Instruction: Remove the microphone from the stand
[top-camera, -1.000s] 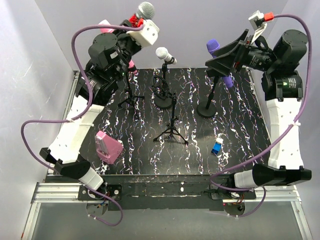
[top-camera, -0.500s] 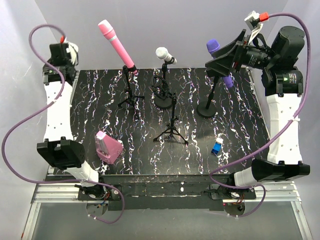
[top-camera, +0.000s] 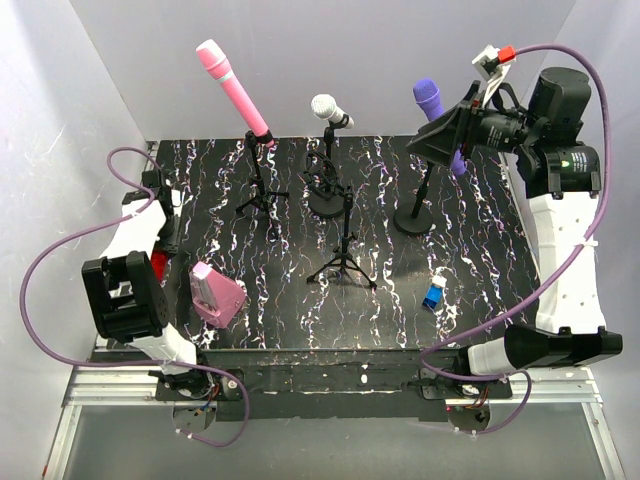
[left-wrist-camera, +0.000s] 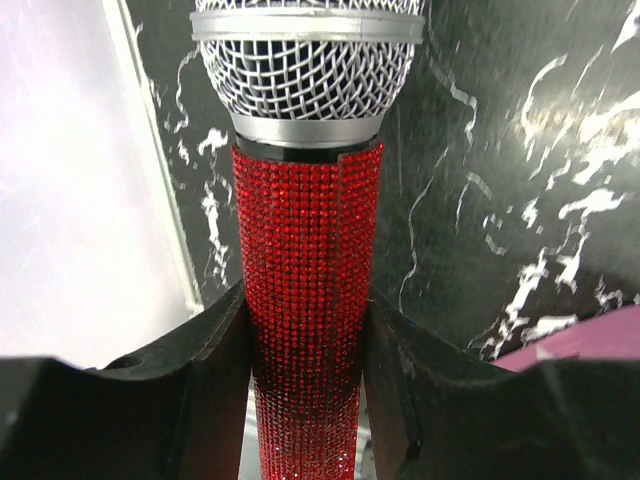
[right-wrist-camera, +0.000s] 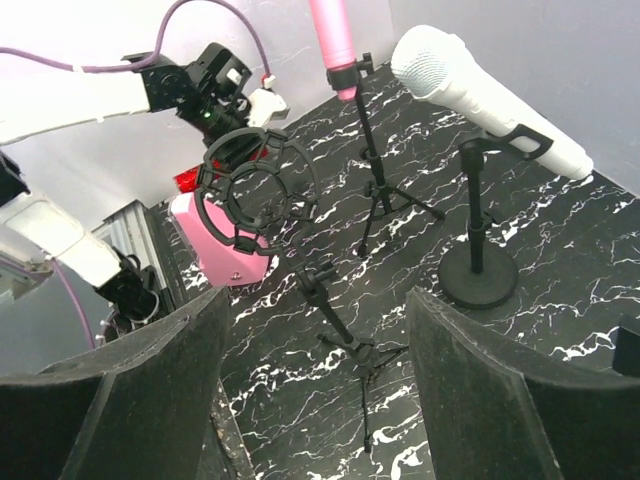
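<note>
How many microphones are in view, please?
4: the pink microphone, white microphone and purple microphone on stands at the back; red microphone in the left pincer. None seem hidden.

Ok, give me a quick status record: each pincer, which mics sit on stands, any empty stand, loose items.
left pincer: shut on red microphone, low at far left
right pincer: open, empty, raised at far right
mics on stands: pink microphone, white microphone, purple microphone
empty stand: small tripod, centre
loose items: pink box, blue object
</note>
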